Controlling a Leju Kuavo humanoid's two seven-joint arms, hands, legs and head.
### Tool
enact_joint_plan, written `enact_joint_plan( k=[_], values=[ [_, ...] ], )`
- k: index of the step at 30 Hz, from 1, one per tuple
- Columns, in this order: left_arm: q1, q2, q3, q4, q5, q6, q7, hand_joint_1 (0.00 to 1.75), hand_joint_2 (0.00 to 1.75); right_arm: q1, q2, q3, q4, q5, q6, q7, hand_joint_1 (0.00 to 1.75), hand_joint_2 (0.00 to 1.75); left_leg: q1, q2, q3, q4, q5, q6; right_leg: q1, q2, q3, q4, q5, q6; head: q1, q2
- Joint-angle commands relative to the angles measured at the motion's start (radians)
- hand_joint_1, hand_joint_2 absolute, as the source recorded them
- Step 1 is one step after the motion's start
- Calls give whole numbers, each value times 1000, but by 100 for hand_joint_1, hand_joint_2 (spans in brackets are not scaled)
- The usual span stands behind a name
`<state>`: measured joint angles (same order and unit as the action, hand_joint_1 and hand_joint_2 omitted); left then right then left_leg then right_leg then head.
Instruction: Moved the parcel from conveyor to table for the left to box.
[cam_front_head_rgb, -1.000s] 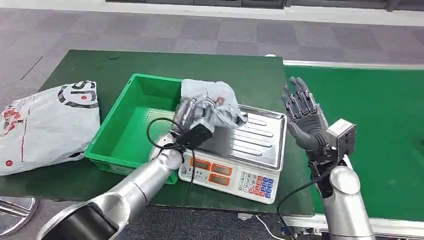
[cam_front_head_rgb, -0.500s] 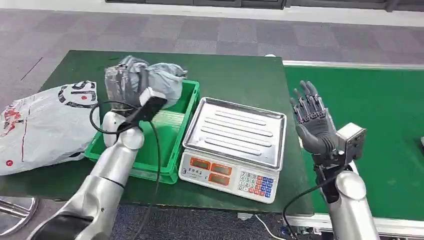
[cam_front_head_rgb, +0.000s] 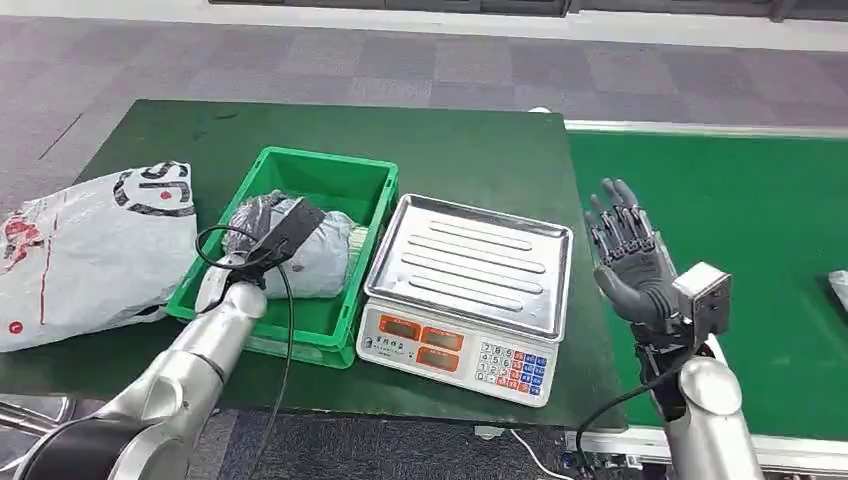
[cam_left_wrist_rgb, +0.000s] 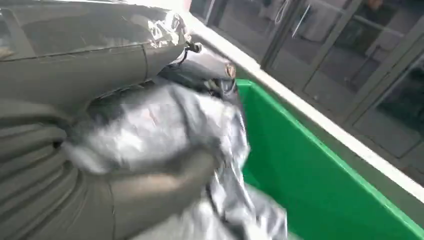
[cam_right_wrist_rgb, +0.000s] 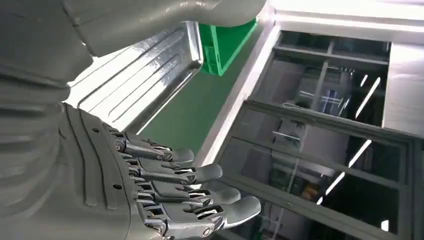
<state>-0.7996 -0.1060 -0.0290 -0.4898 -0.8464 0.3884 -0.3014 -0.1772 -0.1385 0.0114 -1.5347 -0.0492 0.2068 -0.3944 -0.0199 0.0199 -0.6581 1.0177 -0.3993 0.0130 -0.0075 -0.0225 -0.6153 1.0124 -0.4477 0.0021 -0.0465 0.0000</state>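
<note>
Dark green table (cam_front_head_rgb: 480, 150) carries one green box (cam_front_head_rgb: 300, 190), one scale (cam_front_head_rgb: 465, 285) and one white bag (cam_front_head_rgb: 95, 250) off at its left edge. One crumpled grey parcel (cam_front_head_rgb: 315, 250) sits inside the box, with the left hand (cam_front_head_rgb: 262, 222) opening to let go of it. Right hand (cam_front_head_rgb: 625, 250) is up beside the scale, fingers spread, holding nothing. Conveyor (cam_front_head_rgb: 740, 230) runs alongside on the right.

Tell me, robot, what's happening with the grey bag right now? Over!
Left robot hand letting go of grey parcel, low inside green bin. Right robot hand open, raised beside the scale. Nothing in the way.
</note>
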Motion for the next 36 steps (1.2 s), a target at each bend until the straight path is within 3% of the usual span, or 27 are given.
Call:
enact_joint_plan(
  k=[1, 6, 12, 17, 21, 25, 26, 31, 35, 36],
  values=[
    [79, -62, 181, -220, 445, -56, -397, 0, 175, -9, 21, -62, 19, 4, -24, 23, 0, 175, 2, -3, 4, -2, 0, -4, 1, 2, 4, -3, 0, 0, 0, 0],
    [185, -53, 95, -416, 680, -176, -397, 0, 175, -11, -6, -70, 52, -7, -38, 33, 0, 175, 2, -1, 4, -1, -2, -3, 1, 3, 5, -3, 0, 0, 0, 0],
    [307, -28, -33, -728, 797, -85, -397, 0, 175, -75, -11, -81, 165, 6, -67, 42, 0, 175, 2, 0, 3, -1, -2, -3, 1, 4, 3, -2, 0, 0, 0, 0],
    [359, -49, -65, -842, 842, -207, -397, 0, 175, -110, -32, -111, 250, 16, -95, 55, 0, 175, 2, 0, 2, 0, -2, -3, 1, 4, 2, -2, 0, 0, 0, 0],
    [369, -59, -85, -854, 831, -202, -397, 0, 175, -115, -37, -120, 274, 17, -97, 54, 0, 175, 1, -2, 1, 0, -1, -2, 0, 0, 1, -1, -1, 1, 0, 0],
    [373, -74, -156, -805, 859, -382, -397, 0, 175, -157, -50, -155, 365, 93, -185, 71, 0, 175, 1, -2, 1, 0, -1, -2, 0, 0, 2, -1, -1, 1, 0, 0],
    [372, -104, -156, -757, 864, -393, -397, 0, 175, -182, -68, -168, 423, 121, -208, 76, 0, 175, 1, -5, 2, -1, 0, -2, 0, -1, 3, -2, -1, 1, 0, 0],
    [331, -111, -271, -584, 813, -359, -397, 0, 175, -256, -162, -212, 655, 293, -363, 91, 0, 175, 0, -6, 2, -1, 0, -1, -1, -5, 4, -2, -1, 1, 0, 0],
    [285, -129, -269, -483, 845, -344, -397, 0, 175, -326, -264, -257, 878, 464, -545, 179, 0, 175, -1, -10, 1, -1, 1, -1, -1, -7, 5, -3, 0, 3, 0, 0],
    [285, -129, -269, -483, 845, -344, -397, 0, 175, -326, -264, -257, 878, 464, -545, 179, 0, 175, -2, -8, 0, 0, 0, 0, -2, -6, 3, -1, -1, 3, 0, 0]
  ],
)
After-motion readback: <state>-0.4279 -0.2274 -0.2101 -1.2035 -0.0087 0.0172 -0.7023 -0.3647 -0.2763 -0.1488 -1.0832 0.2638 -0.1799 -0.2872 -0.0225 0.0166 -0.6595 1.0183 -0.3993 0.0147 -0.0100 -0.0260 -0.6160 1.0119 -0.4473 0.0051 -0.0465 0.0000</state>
